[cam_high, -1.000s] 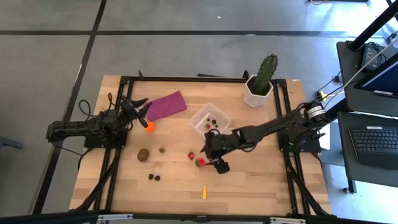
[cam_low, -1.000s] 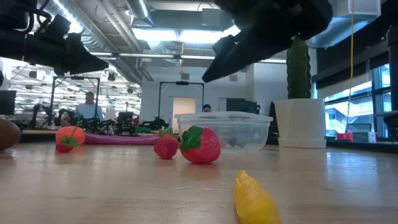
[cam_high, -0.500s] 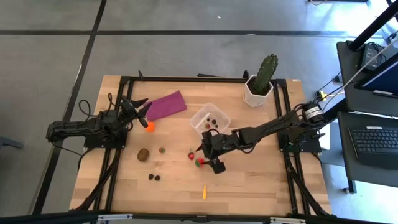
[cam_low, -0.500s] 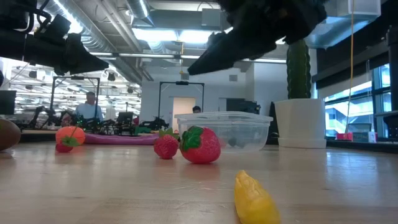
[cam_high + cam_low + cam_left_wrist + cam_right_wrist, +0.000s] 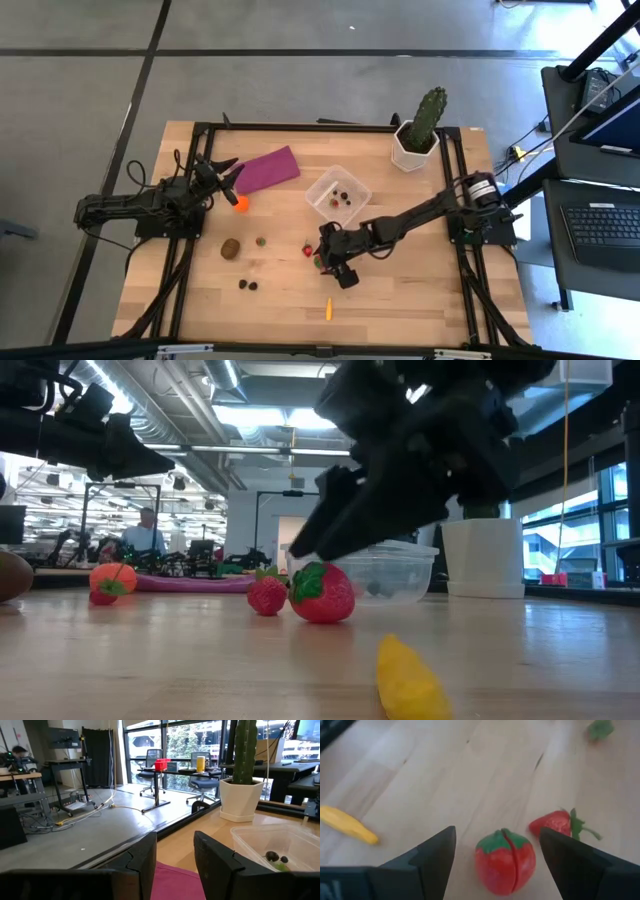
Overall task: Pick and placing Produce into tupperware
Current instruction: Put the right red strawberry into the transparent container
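Note:
My right gripper (image 5: 326, 260) hangs open, low over the table's middle. Its two fingers (image 5: 436, 856) are still above a large red strawberry (image 5: 505, 862) without touching it. A smaller strawberry (image 5: 559, 824) lies just beside it. The clear tupperware (image 5: 338, 192), with a few small pieces inside, stands farther back. An orange ball (image 5: 241, 205), a brown kiwi (image 5: 230, 248), a small green piece (image 5: 261, 241), dark berries (image 5: 247, 285) and a yellow piece (image 5: 328, 309) lie on the wood. My left gripper (image 5: 226, 174) is open and empty by the purple cloth (image 5: 266, 168).
A cactus in a white pot (image 5: 419, 132) stands at the far right of the table, behind the tupperware. Black frame rails run along the table's left and right sides. People and desks show in the room beyond the table.
My right gripper has moved toward the table's left edge and down. It was above and to the right of the large strawberry and is now closer, just above it. The strawberries have not moved.

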{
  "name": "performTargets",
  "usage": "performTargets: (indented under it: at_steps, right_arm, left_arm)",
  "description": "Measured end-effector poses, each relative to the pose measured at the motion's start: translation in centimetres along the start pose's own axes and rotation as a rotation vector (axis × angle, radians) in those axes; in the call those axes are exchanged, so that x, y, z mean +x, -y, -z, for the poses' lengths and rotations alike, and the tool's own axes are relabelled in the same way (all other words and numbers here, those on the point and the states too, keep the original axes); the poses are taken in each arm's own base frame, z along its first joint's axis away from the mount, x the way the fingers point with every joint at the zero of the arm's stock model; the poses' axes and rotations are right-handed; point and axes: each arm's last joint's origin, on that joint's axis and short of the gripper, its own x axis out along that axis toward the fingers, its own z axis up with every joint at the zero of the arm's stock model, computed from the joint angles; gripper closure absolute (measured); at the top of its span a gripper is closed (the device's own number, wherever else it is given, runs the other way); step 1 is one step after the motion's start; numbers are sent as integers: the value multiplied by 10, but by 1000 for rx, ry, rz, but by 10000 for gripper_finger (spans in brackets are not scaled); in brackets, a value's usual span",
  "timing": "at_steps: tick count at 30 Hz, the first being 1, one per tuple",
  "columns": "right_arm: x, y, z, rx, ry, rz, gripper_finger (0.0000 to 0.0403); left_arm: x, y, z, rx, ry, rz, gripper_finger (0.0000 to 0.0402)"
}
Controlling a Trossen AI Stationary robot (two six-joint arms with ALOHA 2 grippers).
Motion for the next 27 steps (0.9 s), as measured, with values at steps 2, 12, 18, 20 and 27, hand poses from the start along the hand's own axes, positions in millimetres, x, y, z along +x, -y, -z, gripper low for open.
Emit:
performTargets:
  at_steps: [2, 12, 18, 20, 27]
  right_arm:
    - [3, 0, 2, 1, -7, 0, 116]
    - [17, -1, 16, 6, -64, -7, 116]
    - [18, -1, 16, 7, -57, -6, 127]
    - [18, -1, 16, 7, -56, -5, 134]
    - [18, -1, 16, 34, -50, -3, 166]
  left_arm:
    - [0, 0, 0, 0, 0, 0, 278]
    - [0, 0, 0, 0, 0, 0, 278]
    - [0, 0, 0, 0, 0, 0, 278]
    - [0, 0, 0, 0, 0, 0, 278]
    - [0, 0, 0, 0, 0, 0, 278]
